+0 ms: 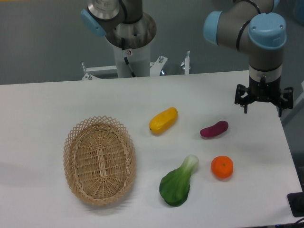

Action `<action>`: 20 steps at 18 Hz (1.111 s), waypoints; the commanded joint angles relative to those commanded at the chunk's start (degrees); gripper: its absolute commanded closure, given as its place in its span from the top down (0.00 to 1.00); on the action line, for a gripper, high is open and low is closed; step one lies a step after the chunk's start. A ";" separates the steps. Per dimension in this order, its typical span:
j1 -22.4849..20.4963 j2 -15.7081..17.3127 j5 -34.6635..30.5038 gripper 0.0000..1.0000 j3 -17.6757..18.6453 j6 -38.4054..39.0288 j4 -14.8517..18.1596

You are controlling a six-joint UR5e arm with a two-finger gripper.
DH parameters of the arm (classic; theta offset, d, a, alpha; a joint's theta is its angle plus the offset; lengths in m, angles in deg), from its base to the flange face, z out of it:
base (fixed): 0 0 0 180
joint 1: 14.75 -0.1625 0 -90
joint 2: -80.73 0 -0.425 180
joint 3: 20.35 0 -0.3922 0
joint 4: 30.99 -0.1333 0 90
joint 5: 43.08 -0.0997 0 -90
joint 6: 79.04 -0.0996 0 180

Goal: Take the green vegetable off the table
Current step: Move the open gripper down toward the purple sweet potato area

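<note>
Green vegetable (178, 184) lies on the table (47, 104), near edge, right of centre, stalk pointing far-right. Orange (222, 167) just to its right; wicker basket (99, 160) to its left. Yellow vegetable (163, 120) and purple sweet potato (214, 129) lie farther back. Gripper (261, 110) hangs far right, fingers spread, holding nothing.

Robotics lab: UR5e arm (247, 33) on pedestal at white table (57, 99), plain grey backdrop, toy produce.
</note>
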 joint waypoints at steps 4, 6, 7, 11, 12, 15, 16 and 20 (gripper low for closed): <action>0.09 -0.09 0.00 1.00 0.00 0.00 -0.09; 0.35 -0.61 -0.09 1.00 0.52 0.00 -0.09; 0.35 -0.79 -0.17 1.00 0.53 0.00 -0.17; 0.44 -0.88 -0.09 1.00 0.61 0.00 -0.44; 0.44 -0.88 0.00 1.00 0.70 0.26 -0.96; 0.62 -1.05 0.61 1.00 0.79 4.56 -2.72; 0.53 -0.97 2.09 1.00 0.88 5.44 -2.72; 0.62 -1.49 4.92 1.00 1.41 6.68 -2.81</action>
